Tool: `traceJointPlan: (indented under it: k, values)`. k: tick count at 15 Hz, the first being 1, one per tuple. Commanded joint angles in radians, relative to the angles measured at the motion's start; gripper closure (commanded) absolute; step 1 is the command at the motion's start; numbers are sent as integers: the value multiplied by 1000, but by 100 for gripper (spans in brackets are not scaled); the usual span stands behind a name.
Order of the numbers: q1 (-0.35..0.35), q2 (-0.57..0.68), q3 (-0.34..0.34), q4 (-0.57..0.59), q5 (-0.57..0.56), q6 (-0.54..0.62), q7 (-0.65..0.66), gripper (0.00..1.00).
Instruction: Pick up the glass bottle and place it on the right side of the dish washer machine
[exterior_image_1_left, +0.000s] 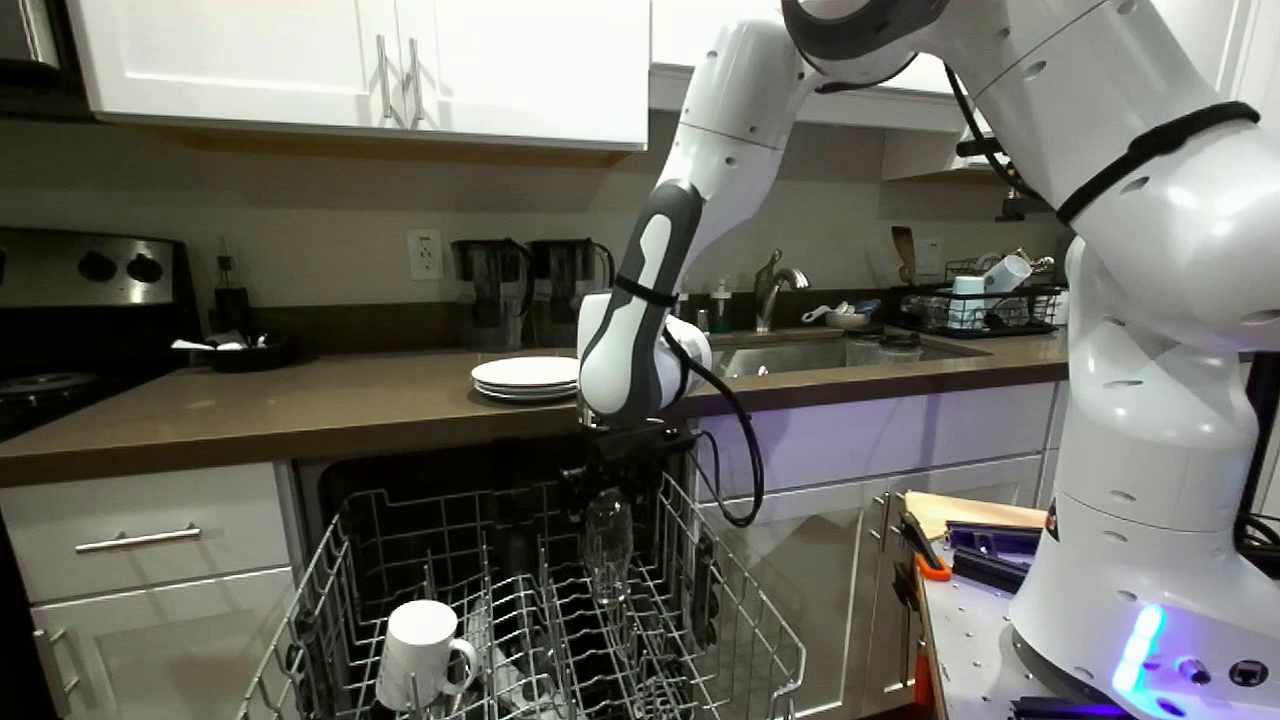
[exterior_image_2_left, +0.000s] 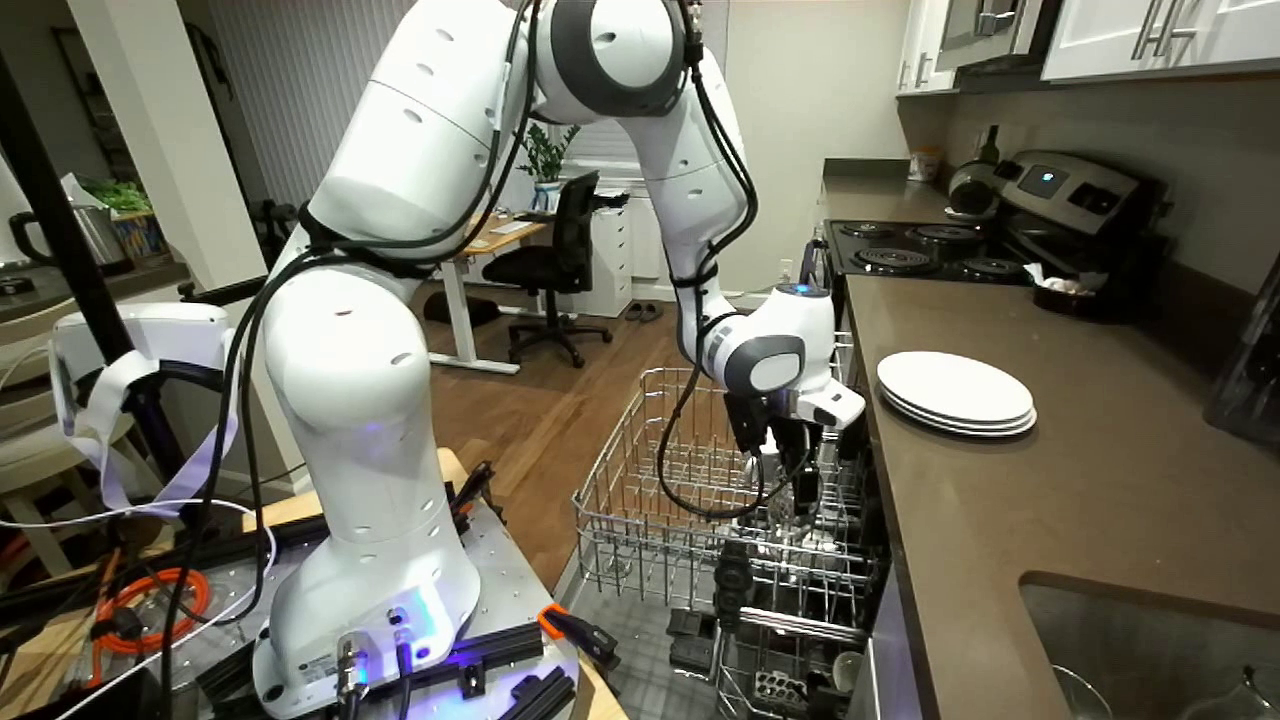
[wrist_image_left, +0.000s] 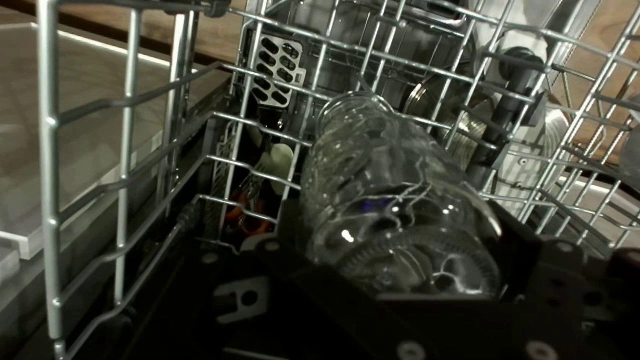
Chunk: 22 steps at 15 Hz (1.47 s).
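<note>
My black gripper (wrist_image_left: 398, 220) clamps the clear, round glass bottle (exterior_image_1_left: 608, 548) mouth-down at right in the grey wire dishwasher rack (wrist_image_left: 48, 150): likely placing, so next I should settle it, then release.

Robot arm (exterior_image_1_left: 1120, 170), arched. In an exterior view the forearm (exterior_image_1_left: 742, 110) slopes toward seven o'clock from the elbow (exterior_image_1_left: 865, 30); the claw (exterior_image_1_left: 607, 492) points to six o'clock, gripping, fingers (exterior_image_2_left: 804, 485) parted.
</note>
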<state>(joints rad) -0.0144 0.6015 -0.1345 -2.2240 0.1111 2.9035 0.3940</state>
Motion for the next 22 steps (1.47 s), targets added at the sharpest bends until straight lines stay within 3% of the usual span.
traceJointPlan:
  k: [1,8,10,12,13,22]
  values:
    - [-37,31,38,28,43,27,-58,39]
    - [-55,72,58,60,46,16,-68,39]
    - [-57,76,60,65,47,11,-72,31]
    - [-62,70,68,64,51,-4,-76,17]
    - [-62,62,70,62,50,-19,-78,3]
    - [-14,-34,48,29,28,-138,-63,0]
